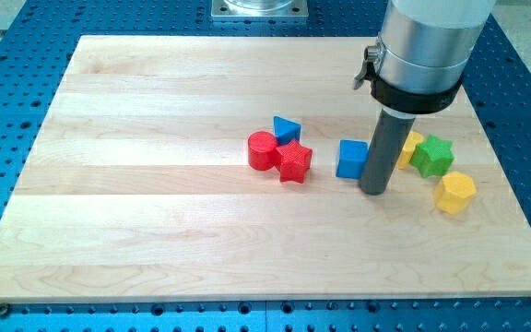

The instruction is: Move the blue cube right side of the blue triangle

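Spanning almost the whole view, the wooden surface [155, 231] lies on a blue perforated base [7, 55]. Our arm's silver housing [427, 41] comes in at the far right, and the dark rod below it ends at my tip [372, 191], just right of the blue cube [351, 159] and touching or nearly touching it. We carry no hand, only this rod, so nothing is held. Left of the cube, with a gap, sits the blue triangle [287, 127], with a red cylinder [262, 150] and red star [294, 161] touching just near of it. Right of the rod lie a green star [432, 156], a yellow hexagonal block [454, 193] and a partly hidden yellow block [411, 148]
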Controlling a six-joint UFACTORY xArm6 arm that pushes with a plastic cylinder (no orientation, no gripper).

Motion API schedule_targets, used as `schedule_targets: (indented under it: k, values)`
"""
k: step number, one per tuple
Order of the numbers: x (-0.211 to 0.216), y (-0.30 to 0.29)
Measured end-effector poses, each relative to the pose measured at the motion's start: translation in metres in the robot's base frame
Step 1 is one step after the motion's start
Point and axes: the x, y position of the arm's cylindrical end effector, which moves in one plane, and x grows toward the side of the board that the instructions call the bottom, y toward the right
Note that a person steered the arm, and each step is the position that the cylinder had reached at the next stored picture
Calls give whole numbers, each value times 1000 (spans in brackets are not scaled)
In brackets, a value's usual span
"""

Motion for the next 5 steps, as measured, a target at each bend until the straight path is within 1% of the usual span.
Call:
schedule_targets:
  k: [1, 2, 3, 5]
  values:
    - [-20, 0]
    - [-32, -1]
    - [-33, -13]
    - [-64, -15]
